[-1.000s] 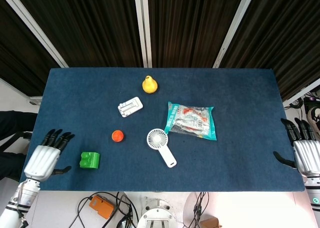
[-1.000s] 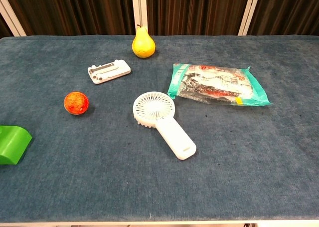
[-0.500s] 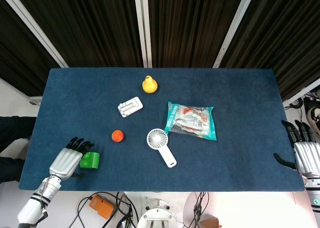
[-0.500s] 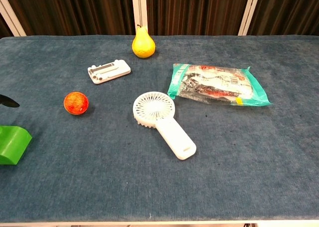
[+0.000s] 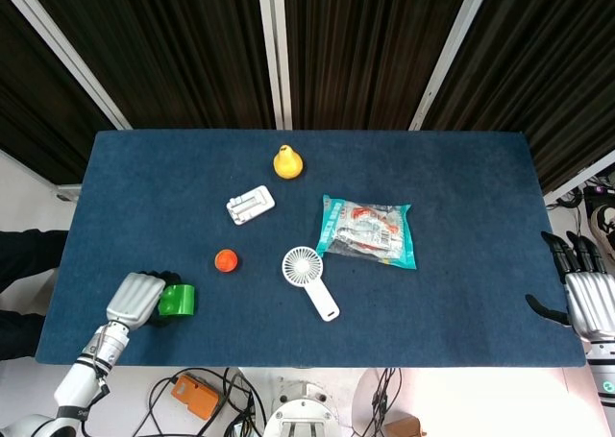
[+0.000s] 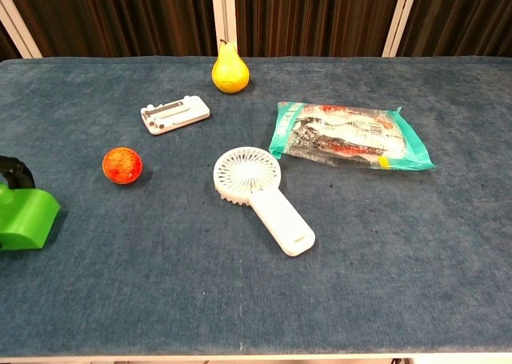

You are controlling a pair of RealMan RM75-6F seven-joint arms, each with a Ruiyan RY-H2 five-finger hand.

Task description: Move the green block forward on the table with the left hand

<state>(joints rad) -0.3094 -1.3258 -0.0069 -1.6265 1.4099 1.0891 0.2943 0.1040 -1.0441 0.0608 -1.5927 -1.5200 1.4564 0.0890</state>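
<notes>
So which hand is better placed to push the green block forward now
The left hand. Its fingers wrap around the green block at the table's near left corner. The right hand sits open at the far right edge, with the whole table between it and the block.

The table [image 6: 400,252] wears matt, napped blue cloth. The green block [image 6: 28,220] and white handheld fan [image 6: 260,192] look like smooth plastic. The snack packet [image 6: 352,136] is glossy crinkled film. The left hand [image 5: 135,300] shows silvery metal.
</notes>
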